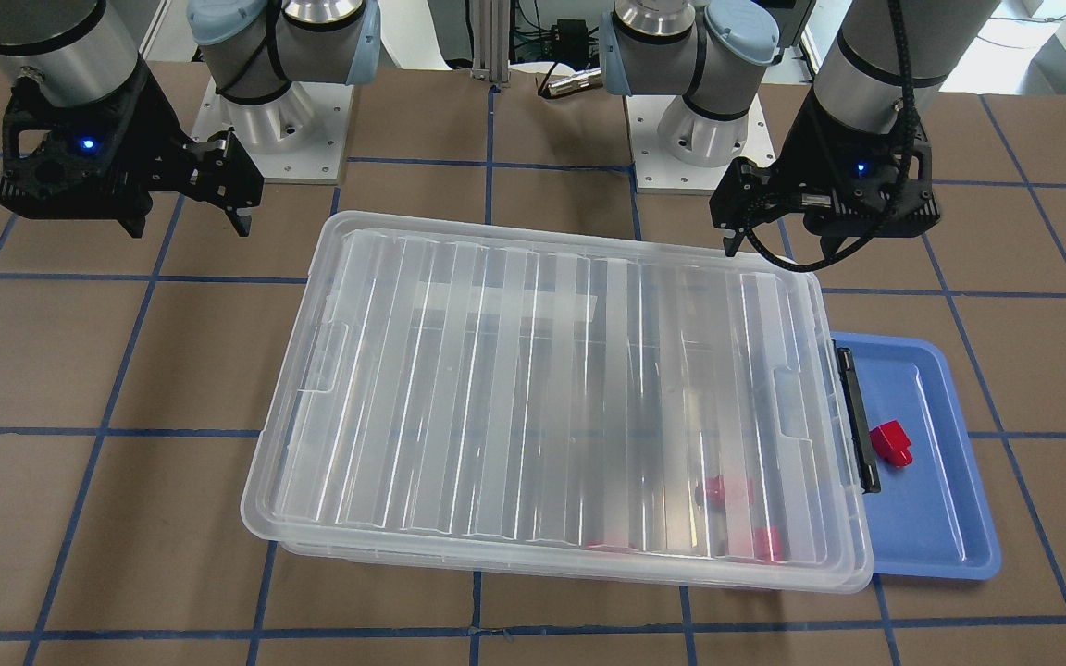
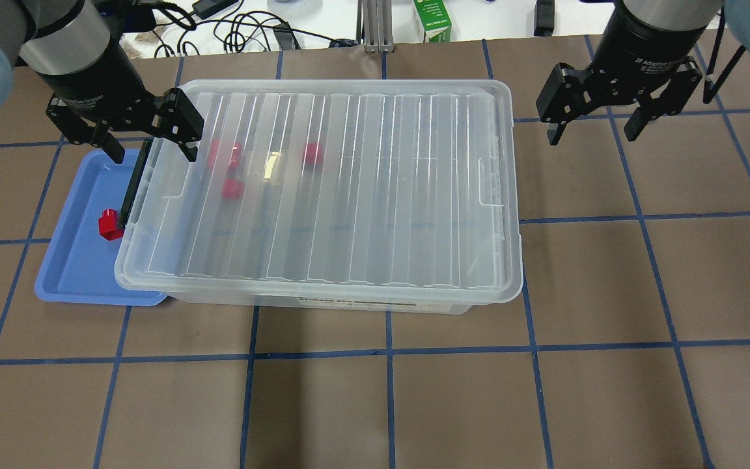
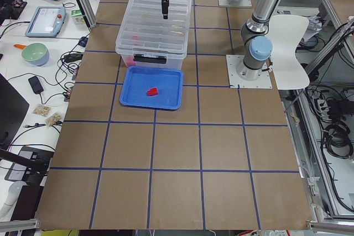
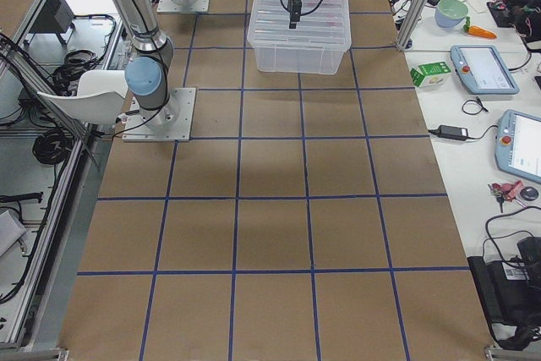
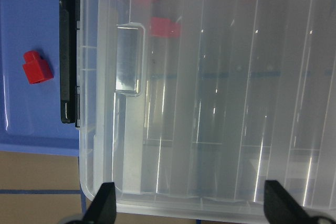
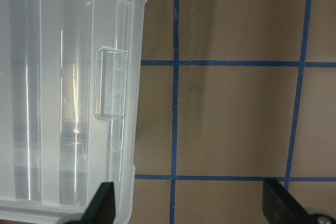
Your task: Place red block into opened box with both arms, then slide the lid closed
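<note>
**Lid lies over the box, both hands open and holding nothing.**

Overhead view: the lid (image 2: 349,195) covers the box (image 2: 323,301). The left hand (image 2: 152,155) hovers over its tray-side end with fingers apart, and the right hand (image 2: 593,135), fingers also apart, hovers over the bare surface (image 2: 609,280). Front view: one red block (image 1: 892,442) rests in the blue tray (image 1: 940,541). Left wrist view: other red blocks (image 5: 165,26) show through the lid, near the black bar (image 5: 67,56).

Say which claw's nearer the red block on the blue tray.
Left. The left claw hangs by the blue tray, near the small red plastic block; the right claw is past the opposite end of the clear plastic box.
</note>
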Motion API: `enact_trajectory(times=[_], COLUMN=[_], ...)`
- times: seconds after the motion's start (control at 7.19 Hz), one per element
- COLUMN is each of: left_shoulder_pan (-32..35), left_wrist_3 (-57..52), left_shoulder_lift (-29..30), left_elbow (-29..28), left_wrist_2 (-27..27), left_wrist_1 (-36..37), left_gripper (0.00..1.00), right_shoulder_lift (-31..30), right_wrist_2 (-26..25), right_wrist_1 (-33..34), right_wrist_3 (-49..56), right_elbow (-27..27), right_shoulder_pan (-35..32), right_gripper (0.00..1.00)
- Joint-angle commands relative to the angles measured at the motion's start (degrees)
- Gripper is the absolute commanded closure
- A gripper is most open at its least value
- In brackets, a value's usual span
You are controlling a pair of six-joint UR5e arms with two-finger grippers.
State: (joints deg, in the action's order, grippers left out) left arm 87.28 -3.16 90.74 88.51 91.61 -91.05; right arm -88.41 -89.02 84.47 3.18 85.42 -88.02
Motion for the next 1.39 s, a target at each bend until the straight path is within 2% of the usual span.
enact_trajectory(times=[0.0,1.25], left_shoulder_pan=[0.0,0.0], left_wrist_3=[0.0,0.0], left_shoulder_lift=[0.0,0.0], left_elbow=[0.0,0.0], left_wrist_2=[0.1,0.1], left_wrist_1=[0.0,0.0], left_gripper=[0.0,0.0], right_shoulder_lift=[0.1,0.6], right_wrist_2=[-0.1,-0.1], right_wrist_1=[0.0,1.0], right_wrist_3=[0.0,0.0], right_elbow=[0.0,0.2], right_shoulder_pan=[0.0,0.1], right_gripper=[0.0,0.0])
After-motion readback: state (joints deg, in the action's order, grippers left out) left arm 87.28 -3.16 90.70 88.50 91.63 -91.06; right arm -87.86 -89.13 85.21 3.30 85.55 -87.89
